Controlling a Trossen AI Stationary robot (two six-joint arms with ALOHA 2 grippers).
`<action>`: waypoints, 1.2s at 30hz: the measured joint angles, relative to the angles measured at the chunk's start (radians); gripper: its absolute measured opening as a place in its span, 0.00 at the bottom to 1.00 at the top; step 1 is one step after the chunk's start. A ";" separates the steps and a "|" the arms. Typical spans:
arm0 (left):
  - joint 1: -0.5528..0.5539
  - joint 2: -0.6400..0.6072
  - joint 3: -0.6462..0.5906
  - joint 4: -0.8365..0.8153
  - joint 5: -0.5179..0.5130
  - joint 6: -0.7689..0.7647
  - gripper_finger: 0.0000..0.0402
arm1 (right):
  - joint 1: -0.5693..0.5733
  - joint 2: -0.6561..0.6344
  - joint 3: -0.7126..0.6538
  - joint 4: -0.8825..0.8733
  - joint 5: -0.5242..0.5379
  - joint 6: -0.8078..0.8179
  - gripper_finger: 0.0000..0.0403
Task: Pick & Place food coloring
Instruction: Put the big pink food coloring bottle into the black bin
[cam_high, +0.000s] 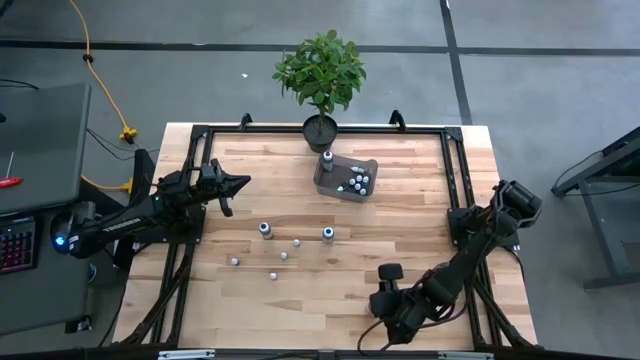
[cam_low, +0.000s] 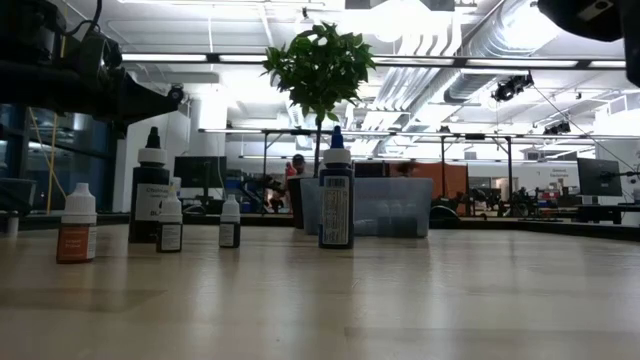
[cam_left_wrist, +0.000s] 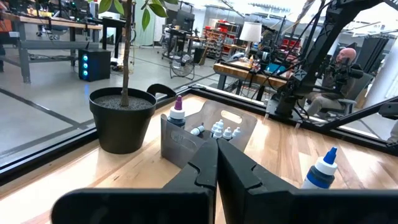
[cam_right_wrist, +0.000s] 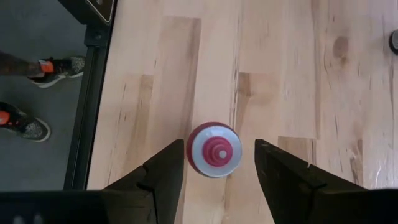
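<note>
- Right gripper (cam_right_wrist: 216, 163) spread wide above a red-capped bottle (cam_right_wrist: 214, 149); we judge it's lining up a grasp.
- Left gripper (cam_left_wrist: 217, 163) clenched, empty, waiting near the bin (cam_high: 346, 178).

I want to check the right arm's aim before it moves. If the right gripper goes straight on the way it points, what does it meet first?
The right gripper points steeply down, fingers open, at a red-capped bottle standing on the table. It would probably meet that cap first, though the height above it is unclear.

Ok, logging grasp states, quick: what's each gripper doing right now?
Left gripper: shut, holding nothing.
Right gripper: open, fingers on either side of a red-capped bottle, not gripping it.
</note>
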 joint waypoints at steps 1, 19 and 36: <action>0.000 0.000 0.000 0.000 0.000 0.000 0.00 | -0.001 0.000 0.000 -0.001 0.000 0.000 0.46; 0.000 0.000 0.000 0.000 0.000 0.000 0.00 | -0.015 0.013 0.001 -0.007 -0.053 -0.011 0.46; 0.000 0.000 0.000 0.000 0.000 0.000 0.00 | -0.020 0.017 0.001 -0.002 -0.050 -0.024 0.42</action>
